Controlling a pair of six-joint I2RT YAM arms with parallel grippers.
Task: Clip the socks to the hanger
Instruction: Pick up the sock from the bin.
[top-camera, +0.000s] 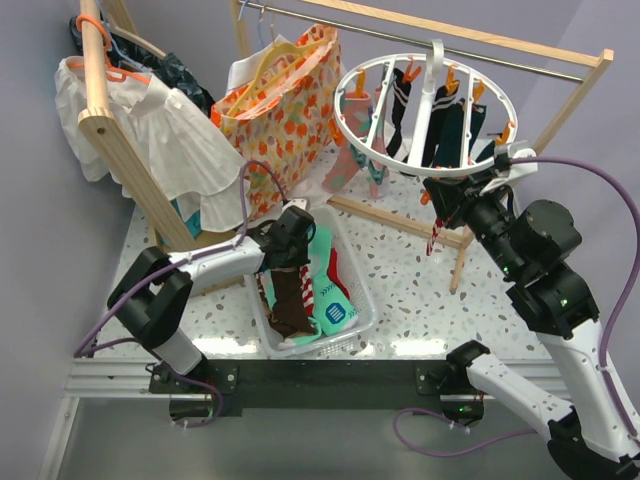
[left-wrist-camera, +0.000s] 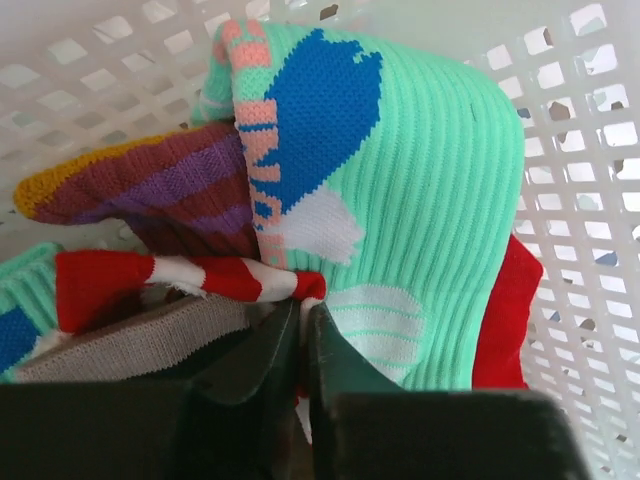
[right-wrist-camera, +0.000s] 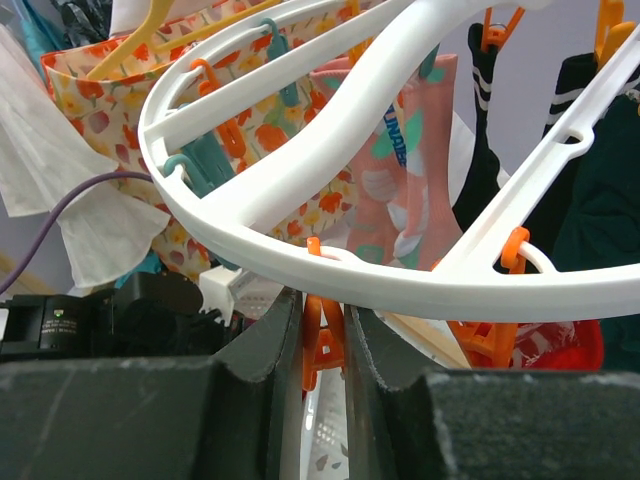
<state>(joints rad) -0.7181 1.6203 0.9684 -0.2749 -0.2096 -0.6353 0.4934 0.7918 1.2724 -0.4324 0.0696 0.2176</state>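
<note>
Left wrist: your left gripper pinches the red-and-white striped fabric sock at its 12 o'clock; right wrist: your right gripper clamps an orange plastic clip, round white plastic hanger at 12 o'clock.

Table: pale speckled top; it carries the items below.
Basket: white plastic with lattice walls, standing near centre-left on the table.
Garment: orange flower print on a yellow clothes hanger, hanging at far centre, beyond the basket.
Shirt: white and ruffled, draped at far left.
Clothes hanger: orange, at the top of the shirt.
Left wooden frame: light timber, slanting from far left toward the basket.
Far wooden rail frame: light timber beam across the far right, with a metal rod just below it.
Wall: plain grey-violet, behind and to the left.
</note>
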